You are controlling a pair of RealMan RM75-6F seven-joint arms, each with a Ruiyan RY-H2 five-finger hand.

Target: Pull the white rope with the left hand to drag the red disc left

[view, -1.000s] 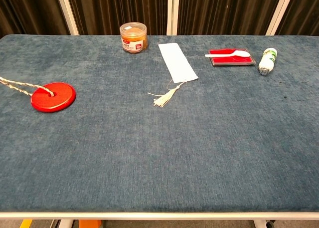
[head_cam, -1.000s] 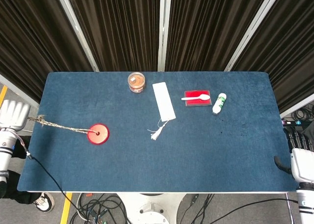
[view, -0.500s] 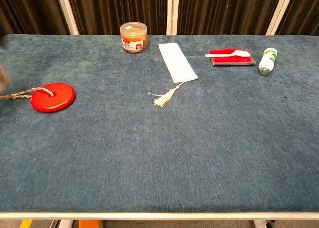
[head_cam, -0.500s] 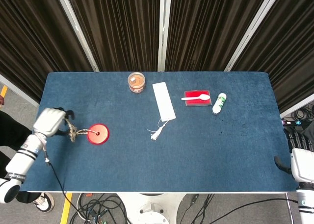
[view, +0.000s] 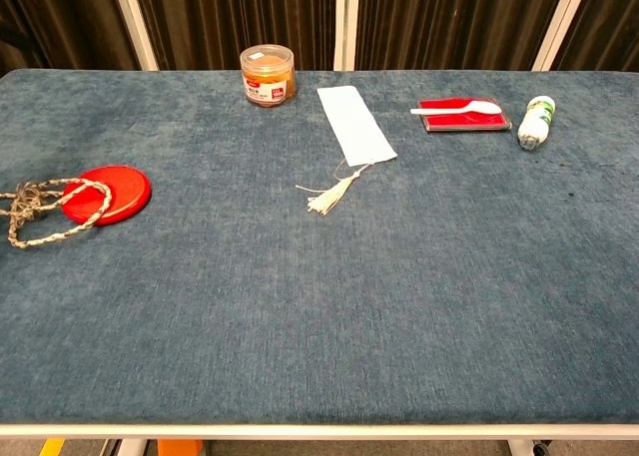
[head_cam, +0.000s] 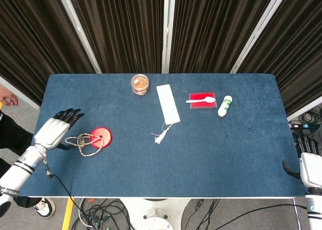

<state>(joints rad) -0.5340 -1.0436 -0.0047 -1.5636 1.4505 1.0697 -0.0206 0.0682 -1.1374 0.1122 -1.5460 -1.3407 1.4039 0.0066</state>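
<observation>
The red disc [head_cam: 101, 137] [view: 108, 194] lies flat near the table's left edge. The pale rope [head_cam: 81, 142] [view: 42, 210] lies slack in loose coils on the cloth, partly across the disc's left side. My left hand [head_cam: 56, 129] hovers just left of the coils with fingers spread, holding nothing; the chest view does not show it. My right hand [head_cam: 308, 160] hangs off the table's right edge at the frame's lower right, too little of it showing to read its fingers.
At the back of the blue table [head_cam: 216, 154] stand a brown-filled jar [head_cam: 140, 83], a white bookmark with tassel [head_cam: 167, 104], a red pad with a white spoon [head_cam: 203, 100] and a small white bottle [head_cam: 225, 105]. A person's hand [head_cam: 7, 98] shows at far left.
The rope went from taut, to bunched in my left hand, to dropped in slack coils beside the disc. My left hand moved in over the table and opened. The disc stayed put.
</observation>
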